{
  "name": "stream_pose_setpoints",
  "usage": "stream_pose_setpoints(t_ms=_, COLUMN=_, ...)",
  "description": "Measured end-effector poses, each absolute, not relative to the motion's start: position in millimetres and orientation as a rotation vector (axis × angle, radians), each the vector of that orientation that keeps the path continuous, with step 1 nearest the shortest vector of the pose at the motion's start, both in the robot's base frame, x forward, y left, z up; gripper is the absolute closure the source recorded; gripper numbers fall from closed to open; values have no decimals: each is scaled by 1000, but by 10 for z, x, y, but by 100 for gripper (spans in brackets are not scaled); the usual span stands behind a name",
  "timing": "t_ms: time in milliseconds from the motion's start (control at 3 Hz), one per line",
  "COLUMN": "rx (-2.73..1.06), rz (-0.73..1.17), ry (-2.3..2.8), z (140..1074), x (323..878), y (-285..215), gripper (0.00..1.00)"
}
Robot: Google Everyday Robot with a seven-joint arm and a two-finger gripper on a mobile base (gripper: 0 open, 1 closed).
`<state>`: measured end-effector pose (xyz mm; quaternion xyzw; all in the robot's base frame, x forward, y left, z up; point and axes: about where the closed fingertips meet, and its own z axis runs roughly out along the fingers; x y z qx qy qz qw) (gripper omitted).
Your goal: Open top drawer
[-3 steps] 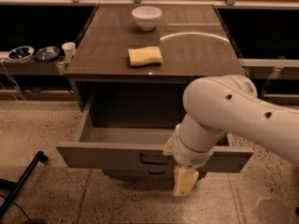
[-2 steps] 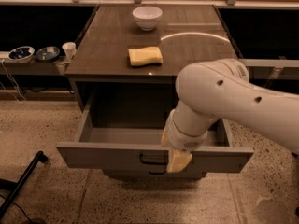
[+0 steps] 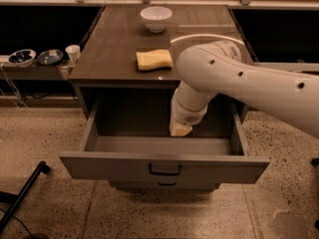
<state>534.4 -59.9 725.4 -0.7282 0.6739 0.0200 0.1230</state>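
The top drawer [image 3: 99,167] stands pulled far out of the brown cabinet, its grey inside bare and its small black loop handle [image 3: 164,170] at the centre of the flat front. My white arm reaches in from the right. My gripper [image 3: 180,129], with pale yellowish tips, hangs over the open drawer's inside, behind the front panel and apart from the handle. A narrower drawer front [image 3: 167,184] shows just below.
On the cabinet top [image 3: 114,49] lie a yellow sponge [image 3: 154,59] and a white bowl [image 3: 156,18]. A low shelf at left holds two small bowls [image 3: 36,57] and a white cup [image 3: 73,53]. A black stand leg [image 3: 25,193] crosses the speckled floor at lower left.
My arm has drawn back: the gripper moved from in front of the drawer's handle over the front panel to above the drawer's inside. The drawer stays open.
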Motion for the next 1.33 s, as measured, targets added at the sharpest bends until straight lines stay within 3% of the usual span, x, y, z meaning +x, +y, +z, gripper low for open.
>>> stream_pose_setpoints(t_ms=667, rx=-2081, rz=123, ry=2077, z=6513, x=5760, y=-742, gripper=100)
stream_pose_setpoints(t_ms=1333, rx=-2098, rz=324, ry=2068, z=6115, x=5263, y=-735, gripper=100)
